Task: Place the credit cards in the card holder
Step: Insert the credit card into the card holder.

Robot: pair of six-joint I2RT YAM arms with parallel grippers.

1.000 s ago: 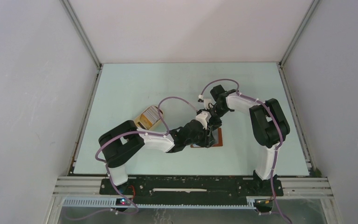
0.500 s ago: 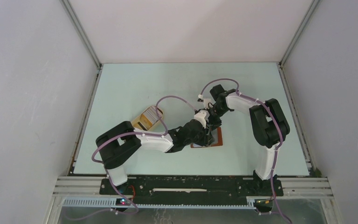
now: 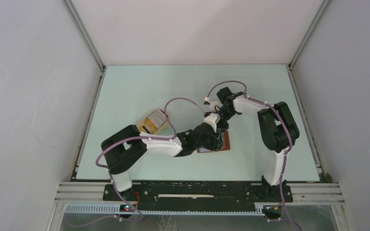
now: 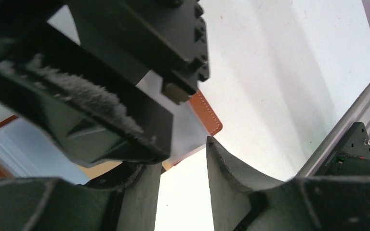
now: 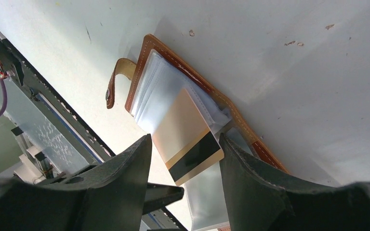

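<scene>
Top external: pale green tabletop [image 3: 125, 86], both black-and-white arms converged mid-table. Tan oval tray [image 3: 147, 127] at left, striped row of cards [image 3: 157, 115] inside. Reddish-brown leather bifold card holder [image 5: 164, 86] open under both grippers. Parted, nothing between: left gripper [image 4: 180, 159]. Spread astride tan black-striped card [image 5: 180, 120] half inside a clear sleeve: right gripper [image 5: 184, 139], grip unclear.
</scene>
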